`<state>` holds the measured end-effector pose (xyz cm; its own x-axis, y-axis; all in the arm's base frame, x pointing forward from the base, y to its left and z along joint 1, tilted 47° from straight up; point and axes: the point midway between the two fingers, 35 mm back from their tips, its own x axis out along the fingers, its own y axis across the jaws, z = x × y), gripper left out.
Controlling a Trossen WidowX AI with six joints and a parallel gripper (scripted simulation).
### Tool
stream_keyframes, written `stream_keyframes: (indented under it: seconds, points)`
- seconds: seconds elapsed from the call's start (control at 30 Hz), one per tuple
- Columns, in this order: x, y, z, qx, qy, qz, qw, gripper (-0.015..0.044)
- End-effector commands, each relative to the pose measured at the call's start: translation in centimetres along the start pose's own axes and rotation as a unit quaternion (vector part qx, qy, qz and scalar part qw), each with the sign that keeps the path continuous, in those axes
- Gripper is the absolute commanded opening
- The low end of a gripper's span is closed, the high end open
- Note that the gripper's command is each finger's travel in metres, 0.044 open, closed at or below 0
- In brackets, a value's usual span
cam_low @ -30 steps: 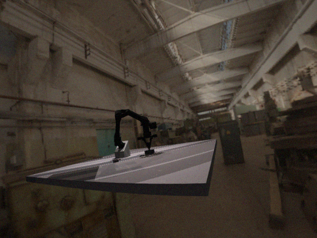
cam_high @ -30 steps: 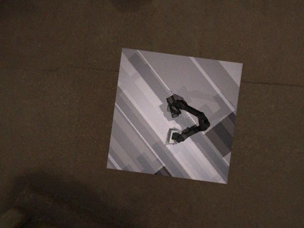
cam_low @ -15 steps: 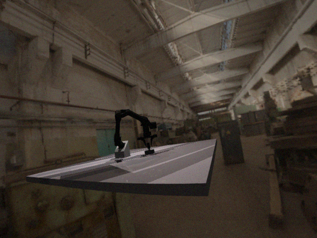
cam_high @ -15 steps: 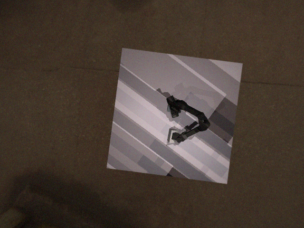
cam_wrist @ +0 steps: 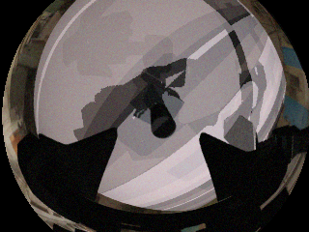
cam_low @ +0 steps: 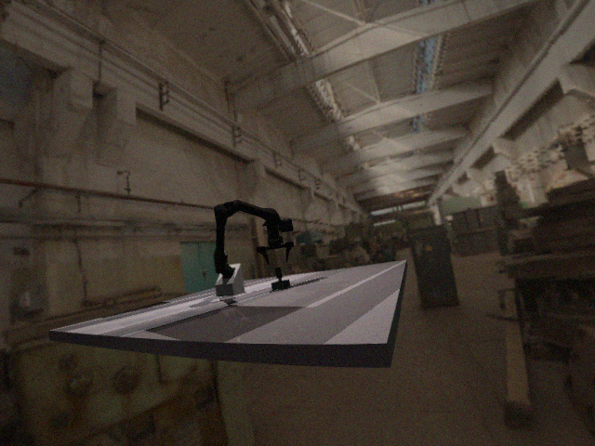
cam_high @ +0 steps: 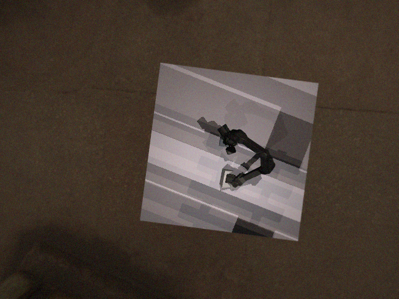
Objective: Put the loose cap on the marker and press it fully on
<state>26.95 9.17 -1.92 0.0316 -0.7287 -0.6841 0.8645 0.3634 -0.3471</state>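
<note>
My gripper [cam_high: 226, 139] [cam_low: 276, 261] [cam_wrist: 160, 134] is open, its fingers wide apart, pointing down above the holder. The dark holder block [cam_low: 280, 284] stands on the table; its bluish-grey edge shows in the overhead view [cam_high: 221, 141]. The dark cap [cam_low: 278, 271] [cam_wrist: 163, 127] sits upright on top of the marker in the holder. It is below the fingertips in the exterior view and lies between them in the wrist view, touching neither. The marker is mostly hidden by the cap and dark shadow. Whether the cap is fully down cannot be told.
The striped grey table [cam_high: 180, 86] [cam_low: 355, 307] carries the arm's base, with a pale angled stand [cam_high: 222, 185] [cam_low: 229, 289] beside it. The arm arches from there to above the holder. Dark shadows of the arm lie across the table.
</note>
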Motion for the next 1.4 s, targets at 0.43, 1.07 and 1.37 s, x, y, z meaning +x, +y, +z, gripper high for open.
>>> stream_keyframes:
  seconds: [0.43,1.07,1.37]
  points:
    - [-1.7,-0.4,0.0,-0.384,0.000,0.002,0.923,0.0177]
    - [-1.3,-0.5,0.0,-0.528,-0.001,0.001,0.849,0.0000]
    - [-0.1,-0.5,0.0,-0.528,-0.001,0.001,0.849,0.0000]
